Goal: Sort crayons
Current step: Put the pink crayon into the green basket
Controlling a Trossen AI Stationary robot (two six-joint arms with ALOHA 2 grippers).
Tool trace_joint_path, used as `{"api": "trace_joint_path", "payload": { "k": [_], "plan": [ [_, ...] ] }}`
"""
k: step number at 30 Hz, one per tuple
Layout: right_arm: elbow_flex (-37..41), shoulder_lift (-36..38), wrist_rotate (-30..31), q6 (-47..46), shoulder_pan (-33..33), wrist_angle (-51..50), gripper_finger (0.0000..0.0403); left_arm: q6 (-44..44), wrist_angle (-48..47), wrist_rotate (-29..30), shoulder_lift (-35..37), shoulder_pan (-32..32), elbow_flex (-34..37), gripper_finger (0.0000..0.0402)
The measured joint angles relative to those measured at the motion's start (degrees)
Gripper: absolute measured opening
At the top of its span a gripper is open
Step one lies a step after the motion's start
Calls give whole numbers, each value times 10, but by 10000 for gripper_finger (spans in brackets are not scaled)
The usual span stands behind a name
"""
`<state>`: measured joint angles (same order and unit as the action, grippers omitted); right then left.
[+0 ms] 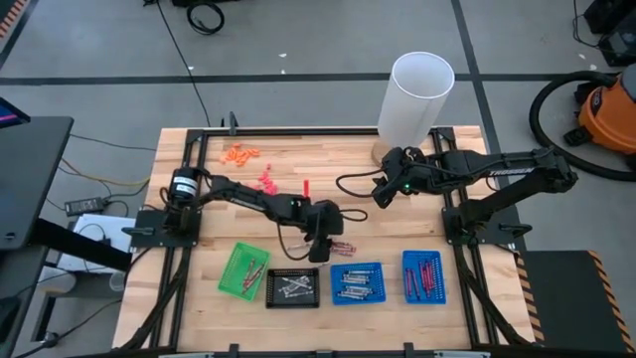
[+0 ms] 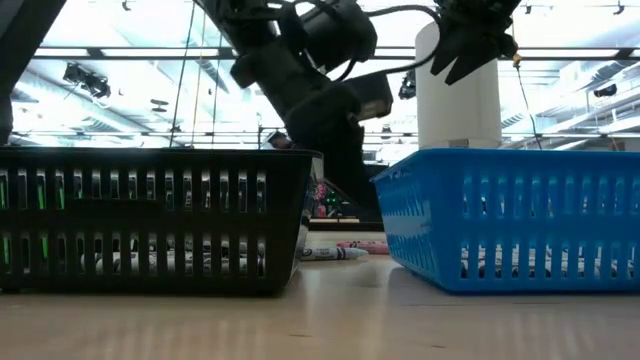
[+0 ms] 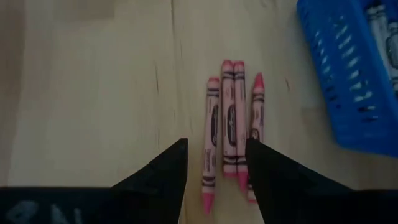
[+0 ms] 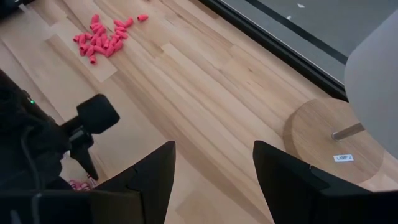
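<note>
Hovering over a small cluster of pink crayons [image 3: 231,124] lying side by side on the wooden counter [image 1: 199,229], the left gripper [image 1: 320,251] holds its fingers [image 3: 158,180] spread and released, grasping nothing, with the sticks just beyond the fingertips. Along the counter's near edge stand four small trays in a row: a green tray [image 1: 243,269] at the left with a few dark sticks in it, a black tray [image 1: 293,288] holding pale crayons, a blue tray [image 1: 356,283] with grey-white ones, and a second blue tray [image 1: 423,275] at the right filled with dark red ones. The loose crayons lie just beyond the gap between the black tray and the first blue tray, near the blue one's corner. The right gripper [image 1: 383,191] hangs above the far right part of the counter, its fingers [image 4: 149,177] likewise parted and empty, beside a tall white cylinder [image 1: 415,97] on a round wooden base [image 4: 329,140]. Orange bits [image 1: 240,153] and bright pink bits [image 4: 102,38] lie toward the far left, with bare wood open across the middle and left of the counter.
</note>
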<state>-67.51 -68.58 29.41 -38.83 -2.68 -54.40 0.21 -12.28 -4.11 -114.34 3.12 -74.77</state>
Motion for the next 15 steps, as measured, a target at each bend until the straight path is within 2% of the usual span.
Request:
{"api": "trace_joint_path", "payload": {
  "k": [3,15],
  "plan": [
    [0,0,0,0,0,3,224,-2,45,5,0,3,12,172],
    [0,0,1,0,0,19,224,-5,127,13,0,-5,58,172]
  ]
}}
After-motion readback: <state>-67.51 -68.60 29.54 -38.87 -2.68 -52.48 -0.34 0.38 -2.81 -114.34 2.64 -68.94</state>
